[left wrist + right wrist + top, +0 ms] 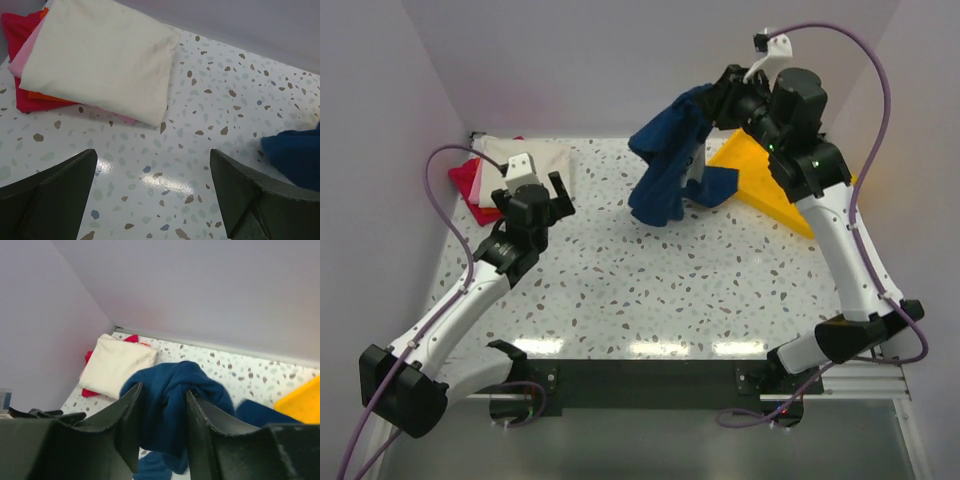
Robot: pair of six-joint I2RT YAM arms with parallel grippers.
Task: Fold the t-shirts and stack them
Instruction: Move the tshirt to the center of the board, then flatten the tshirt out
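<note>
Above the table's [620, 290] far side, right gripper [162, 390] pinches bunched navy t-shirt [665, 165], which hangs by yellow tray [770, 185]. Left gripper [152, 165] hangs wide open near folded cream-pink-red stack [535, 155].

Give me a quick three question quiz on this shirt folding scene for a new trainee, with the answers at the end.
1. True or false: the left gripper is holding a shirt.
2. Which shirt tops the folded stack at the far left of the table? A red, B cream, C pink.
3. What hangs from the right gripper?
Key: 1 false, its jaws stand wide open with nothing between them. 2 B, the cream shirt. 3 the navy t-shirt, pinched between the fingers and lifted above the table.
</note>
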